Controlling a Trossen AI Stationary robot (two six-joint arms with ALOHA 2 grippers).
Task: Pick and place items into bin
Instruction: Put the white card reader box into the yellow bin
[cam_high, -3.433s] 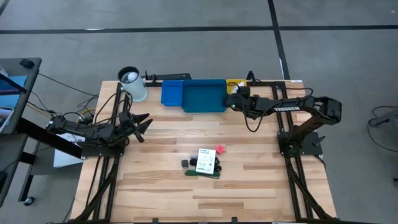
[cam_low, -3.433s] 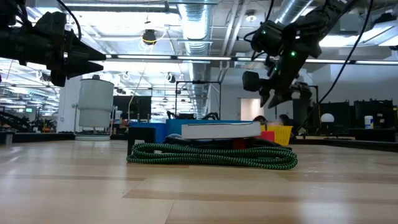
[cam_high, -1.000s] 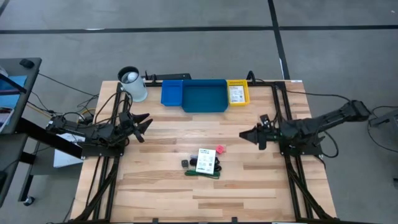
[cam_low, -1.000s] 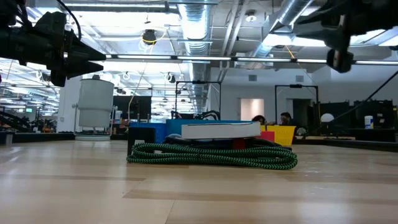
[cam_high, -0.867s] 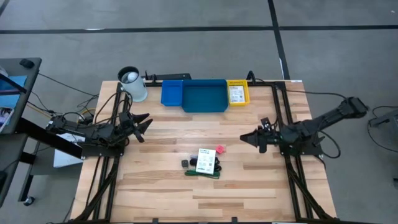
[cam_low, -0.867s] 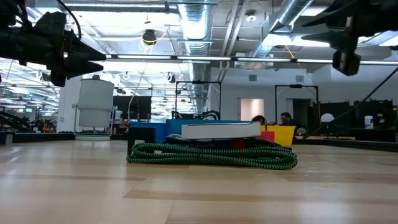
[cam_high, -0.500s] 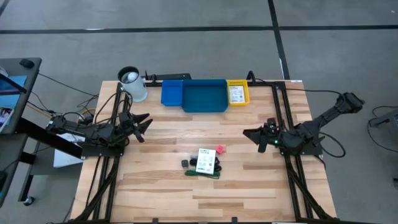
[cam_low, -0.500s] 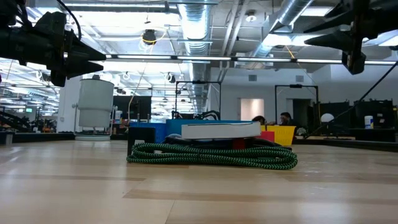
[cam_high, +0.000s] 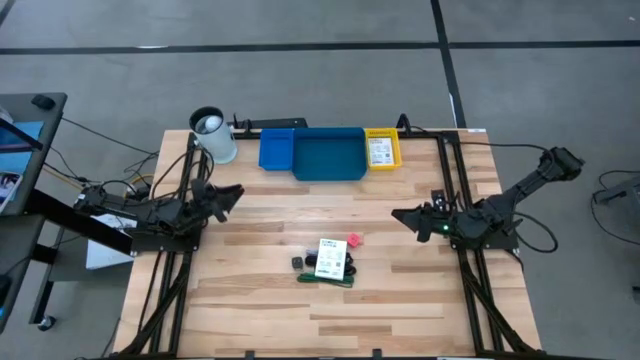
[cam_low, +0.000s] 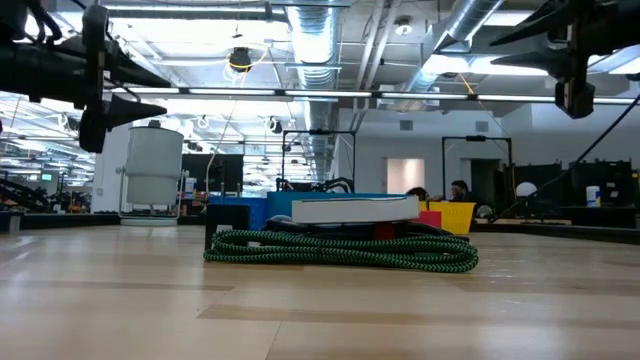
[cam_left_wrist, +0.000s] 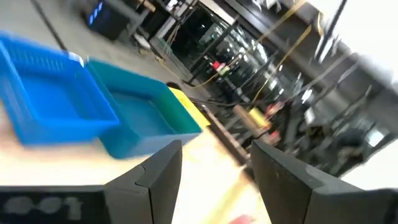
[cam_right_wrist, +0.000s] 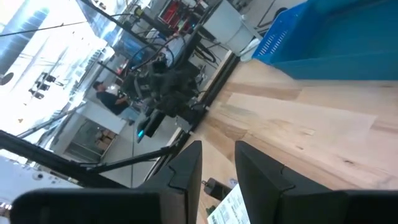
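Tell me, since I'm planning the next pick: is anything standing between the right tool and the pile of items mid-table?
Nothing visible does. The right tool hovers above bare wood at the right side, and the table between it and the pile with the white card holds no object. The bins sit along the far edge, off that line.
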